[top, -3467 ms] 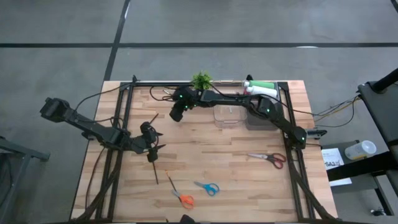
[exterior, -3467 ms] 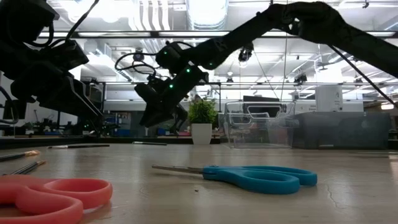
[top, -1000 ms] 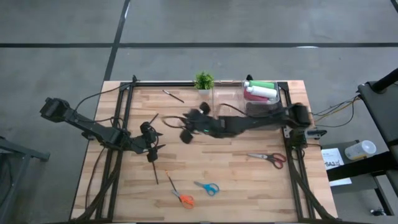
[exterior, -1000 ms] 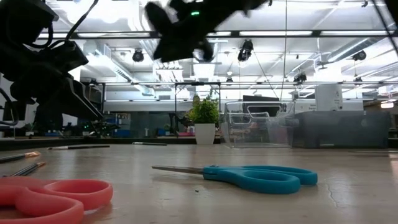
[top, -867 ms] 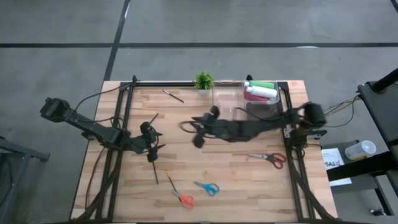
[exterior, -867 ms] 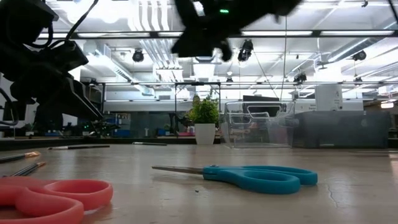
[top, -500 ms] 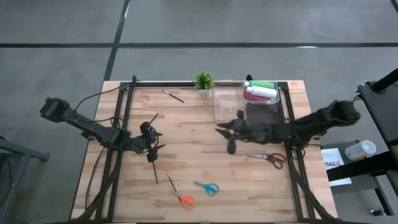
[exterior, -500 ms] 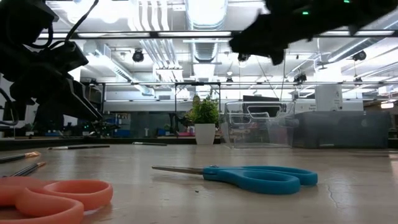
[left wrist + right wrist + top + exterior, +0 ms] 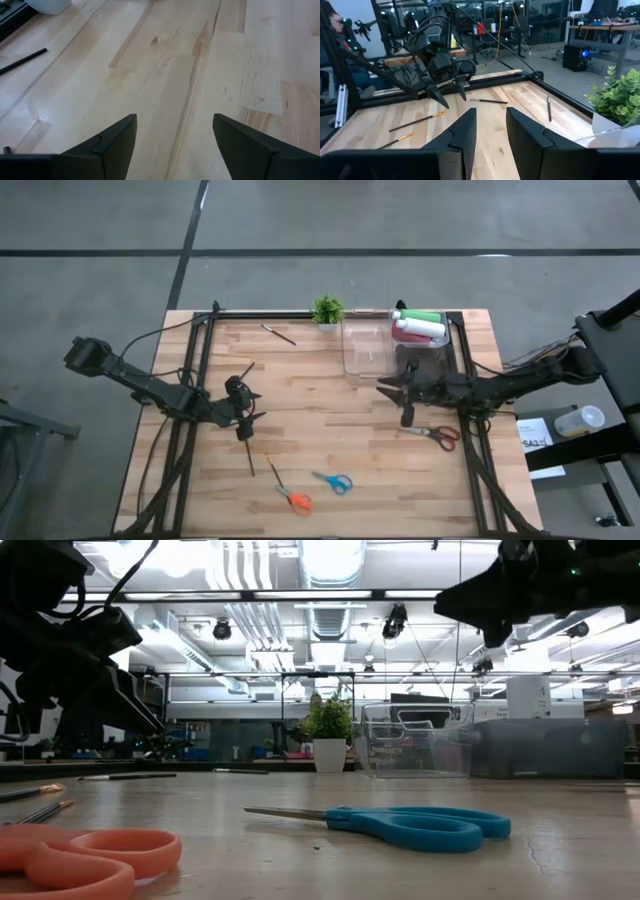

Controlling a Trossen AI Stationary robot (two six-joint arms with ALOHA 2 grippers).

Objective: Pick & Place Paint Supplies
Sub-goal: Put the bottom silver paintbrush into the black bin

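Hovering my right gripper (image 9: 405, 416) beside the clear bin (image 9: 366, 367), fingers a narrow gap apart and empty, I judge a brush comes next. The squeeze bottles (image 9: 418, 327) already lie in the far-right tray. One brush (image 9: 279, 334) lies near the potted plant (image 9: 326, 310), others (image 9: 248, 457) below my left gripper (image 9: 247, 428), which waits spread and low. I should descend square across the shaft, then pinch its middle.

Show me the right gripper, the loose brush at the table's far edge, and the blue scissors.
right gripper (image 9: 404, 409), high view, between its fingertips.
brush (image 9: 278, 334), high view, middle of the thin dark stick.
blue scissors (image 9: 420, 827), low view, on the blue handle.
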